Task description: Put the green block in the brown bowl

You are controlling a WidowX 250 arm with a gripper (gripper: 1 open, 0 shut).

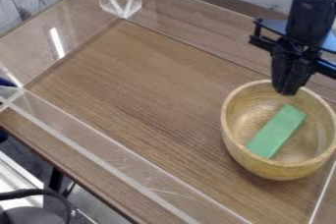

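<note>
Flat bright-green rectangular block (278,131) lying inside round light-brown wooden bowl (241,140), lower right. Black gripper (292,87) above bowl's far rim, empty; finger spread unclear.

Bright-green block (278,131), light-brown grained bowl (238,130), black tool (290,83).

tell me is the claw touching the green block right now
Apart. The camera view shows the claw above the far rim of the brown bowl, with bare bowl wall between its tips and the green block, which lies loose inside the bowl.
</note>
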